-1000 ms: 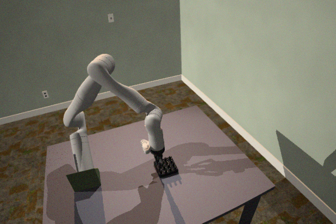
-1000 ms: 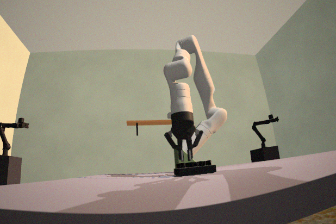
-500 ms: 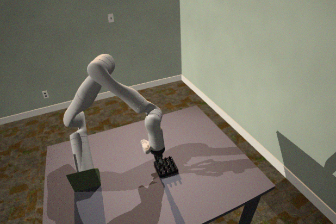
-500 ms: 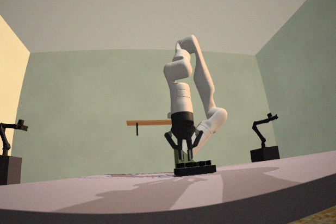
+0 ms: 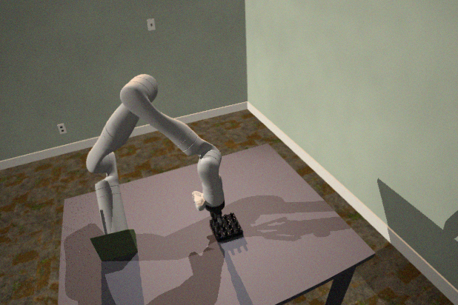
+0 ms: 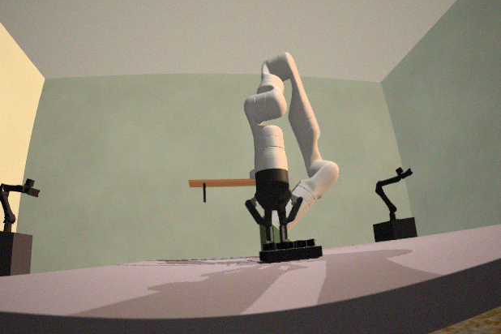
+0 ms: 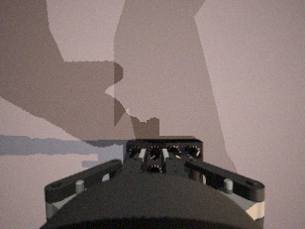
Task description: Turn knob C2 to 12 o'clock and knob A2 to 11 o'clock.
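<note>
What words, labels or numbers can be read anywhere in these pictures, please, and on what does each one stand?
No text can be read in any view.
Knob box: its printed knob names are too small and blurred to read in the top, exterior and wrist views.
Wall plates: blank, no lettering visible.
Arm and tool: no brand or marking legible.
</note>
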Controlling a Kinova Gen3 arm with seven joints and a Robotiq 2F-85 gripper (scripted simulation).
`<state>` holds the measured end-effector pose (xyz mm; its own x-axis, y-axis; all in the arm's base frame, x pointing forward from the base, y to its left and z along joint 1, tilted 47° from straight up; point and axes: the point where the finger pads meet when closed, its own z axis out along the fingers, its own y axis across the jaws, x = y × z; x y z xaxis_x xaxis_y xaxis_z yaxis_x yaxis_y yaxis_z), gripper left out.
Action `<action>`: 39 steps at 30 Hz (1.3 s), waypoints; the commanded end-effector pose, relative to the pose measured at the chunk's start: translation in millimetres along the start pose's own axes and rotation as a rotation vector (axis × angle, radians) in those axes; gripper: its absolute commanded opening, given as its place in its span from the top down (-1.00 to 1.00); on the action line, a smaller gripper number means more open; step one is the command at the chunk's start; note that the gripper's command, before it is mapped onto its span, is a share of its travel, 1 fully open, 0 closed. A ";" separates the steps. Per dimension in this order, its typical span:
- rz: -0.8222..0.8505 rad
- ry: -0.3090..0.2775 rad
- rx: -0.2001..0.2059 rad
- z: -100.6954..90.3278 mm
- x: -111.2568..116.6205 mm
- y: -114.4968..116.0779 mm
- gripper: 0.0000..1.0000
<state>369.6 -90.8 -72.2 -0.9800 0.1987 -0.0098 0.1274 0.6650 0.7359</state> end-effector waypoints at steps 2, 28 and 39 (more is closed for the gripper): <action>0.000 0.001 -0.001 3.3 0.2 0.3 0.62; 0.000 0.001 -0.001 7.8 0.2 0.3 0.62; 0.000 0.001 -0.001 7.8 0.2 0.3 0.62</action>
<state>370.4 -84.1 -77.5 -0.9804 0.1967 -0.0085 0.1268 0.6637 0.7372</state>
